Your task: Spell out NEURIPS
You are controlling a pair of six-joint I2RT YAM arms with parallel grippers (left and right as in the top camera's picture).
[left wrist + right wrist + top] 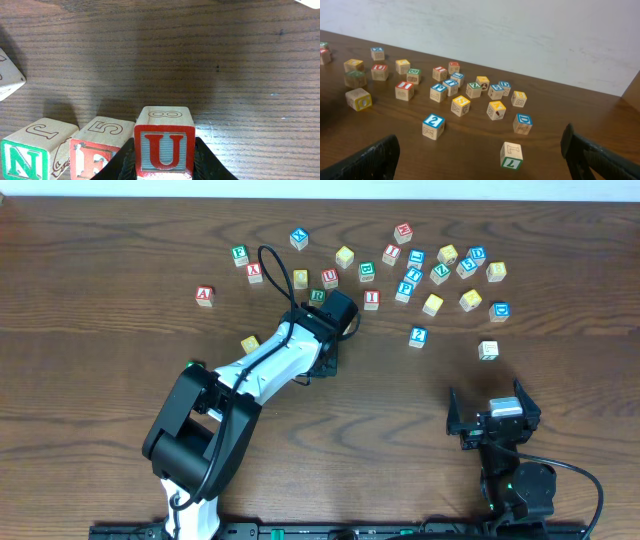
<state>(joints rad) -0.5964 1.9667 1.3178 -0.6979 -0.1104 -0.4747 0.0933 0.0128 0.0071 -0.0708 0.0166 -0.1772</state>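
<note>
U block (164, 150) pinched in the left gripper (338, 315), just beside the E block (95, 152)

In the left wrist view the U block is held between the two dark fingers (127, 162) with its letter facing the camera, and the E block and N block (27, 155) are seen directly to its left, so the row is judged to run left to right across that view, with the U at its right end; whether the U is touching the E, or resting on the table (200, 60), cannot be told, since its lower edge is cut off. From overhead the held block is hidden under the gripper. The right gripper (492, 412) is spread wide and empty, well apart from the row, with the loose blocks (460, 105) beyond it
</note>
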